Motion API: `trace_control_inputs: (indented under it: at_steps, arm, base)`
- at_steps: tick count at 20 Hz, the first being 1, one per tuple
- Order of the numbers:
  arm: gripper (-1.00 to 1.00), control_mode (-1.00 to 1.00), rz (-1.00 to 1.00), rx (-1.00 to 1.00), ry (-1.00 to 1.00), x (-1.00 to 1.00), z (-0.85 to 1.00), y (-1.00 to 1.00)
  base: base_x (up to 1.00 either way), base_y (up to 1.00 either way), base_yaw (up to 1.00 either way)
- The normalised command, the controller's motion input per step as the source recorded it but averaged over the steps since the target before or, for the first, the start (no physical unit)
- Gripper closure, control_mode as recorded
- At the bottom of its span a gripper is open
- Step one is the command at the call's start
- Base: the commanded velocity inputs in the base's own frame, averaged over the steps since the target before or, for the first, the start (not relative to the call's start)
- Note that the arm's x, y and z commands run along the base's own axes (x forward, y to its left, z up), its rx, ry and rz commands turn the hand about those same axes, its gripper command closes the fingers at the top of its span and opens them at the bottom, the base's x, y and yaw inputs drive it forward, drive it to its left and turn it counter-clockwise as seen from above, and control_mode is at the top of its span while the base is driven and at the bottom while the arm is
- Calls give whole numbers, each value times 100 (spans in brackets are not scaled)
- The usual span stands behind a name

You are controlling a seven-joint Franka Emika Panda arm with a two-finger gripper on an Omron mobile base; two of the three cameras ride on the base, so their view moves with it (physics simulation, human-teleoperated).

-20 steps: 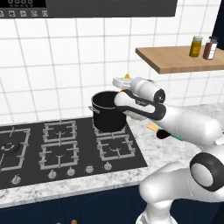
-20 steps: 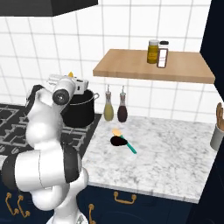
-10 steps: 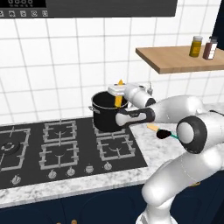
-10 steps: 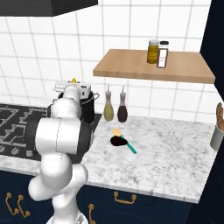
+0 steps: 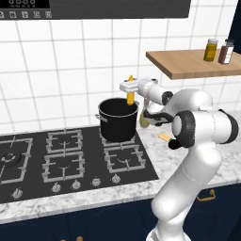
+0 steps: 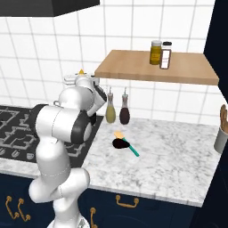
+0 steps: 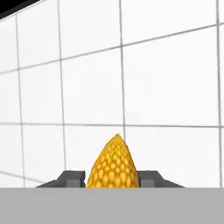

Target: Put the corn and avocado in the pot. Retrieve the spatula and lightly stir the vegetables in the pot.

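One black pot (image 5: 117, 120) is the landmark, sitting on the back right burner of the hob (image 5: 70, 157), open top, nothing readable inside from here. Hob stretches left and forward of the pot; marble counter (image 6: 178, 156) runs to the right of it. Wooden shelf (image 6: 156, 67) hangs on the tiled wall up and right of the pot, two jars on it. Gripper (image 5: 130, 87) is just above the pot's right rim, fingers clamped on the corn (image 5: 130, 94), cob upright with its lower end at about rim level, over the opening. In the hand view the corn (image 7: 113, 164) sits between both dark finger tips, pointed end toward the white wall tiles. Two bottles (image 6: 116, 109), one olive, one dark, stand at the wall right of the pot. Spatula (image 6: 127, 143) lies flat on the counter right of the pot, beyond the bottles toward the front, a dark rounded lump (image 6: 120, 143) touching it, can't tell what.
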Motion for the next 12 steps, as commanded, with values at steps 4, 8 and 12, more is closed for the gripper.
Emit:
trace_control_inputs:
  at_steps: [4,8,12]
  arm:
    - [100,-100,7,0,-4,29,-30,19]
    - [100,-100,7,0,0,8,-74,16]
    - [100,-100,7,0,0,-3,-86,3]
  base:
    - [0,0,0]
    - [0,0,0]
    - [0,0,0]
